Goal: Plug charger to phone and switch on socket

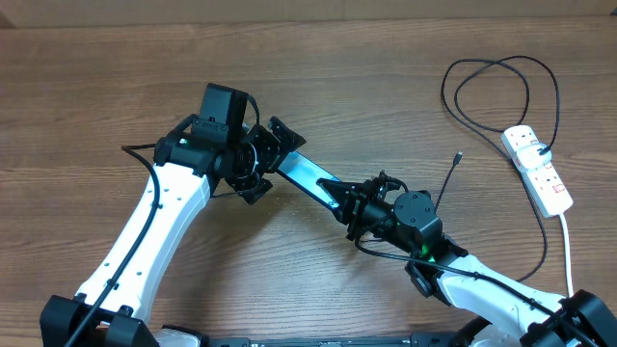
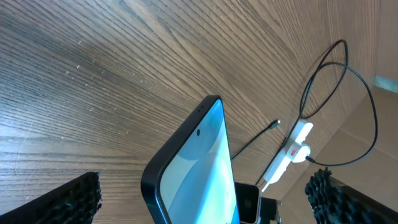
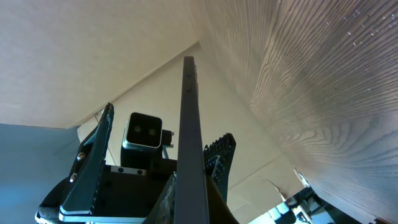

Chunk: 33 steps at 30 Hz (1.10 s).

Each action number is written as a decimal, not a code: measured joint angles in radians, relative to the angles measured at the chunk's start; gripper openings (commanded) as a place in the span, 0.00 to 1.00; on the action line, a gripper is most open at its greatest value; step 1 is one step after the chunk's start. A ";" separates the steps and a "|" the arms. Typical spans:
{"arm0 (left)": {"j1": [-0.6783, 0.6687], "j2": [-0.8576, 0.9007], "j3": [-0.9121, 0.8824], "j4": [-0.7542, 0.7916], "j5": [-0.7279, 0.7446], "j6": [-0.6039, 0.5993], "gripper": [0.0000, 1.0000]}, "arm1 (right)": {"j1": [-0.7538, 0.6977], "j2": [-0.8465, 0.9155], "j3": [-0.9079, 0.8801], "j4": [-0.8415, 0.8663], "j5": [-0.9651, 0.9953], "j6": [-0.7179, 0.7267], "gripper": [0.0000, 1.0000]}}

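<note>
Right gripper (image 1: 344,203) clamps one end of the phone (image 1: 304,175), held up off the table (image 1: 386,77); left gripper (image 1: 263,159) gapes wide around the other end.

**Table** (image 1: 386,77): brown wood-grain top, matte, filling the overhead view. Fine pale specks catch the light ahead of the fingers (image 2: 78,199) of the left gripper (image 2: 202,202).

**Far strip** (image 1: 289,5): narrow pale beige band along the top edge of the overhead view; what it is cannot be told.

**Side surface** (image 2: 388,137): plain lighter tan plane, meeting the tabletop at a straight seam ahead of those fingers and off to their right in the left wrist view.

**Wall** (image 3: 93,50): smooth cream, above and behind the same fingers in the right wrist view.

**Blue-grey area** (image 3: 31,162): flat patch below the cream, left of them.

**Light**: even and soft.
</note>
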 measured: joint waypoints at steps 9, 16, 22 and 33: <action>0.000 0.000 0.000 0.000 -0.001 -0.002 1.00 | 0.000 0.000 0.000 0.000 -0.002 0.000 0.04; -0.011 0.000 0.000 0.000 -0.025 -0.038 1.00 | 0.000 0.000 0.000 0.000 0.000 0.000 0.04; -0.045 0.000 0.000 0.005 -0.034 -0.086 1.00 | 0.013 0.000 0.000 0.000 0.030 0.000 0.04; -0.087 0.000 0.000 0.023 -0.014 -0.146 0.53 | 0.064 0.000 0.017 0.008 0.138 0.000 0.04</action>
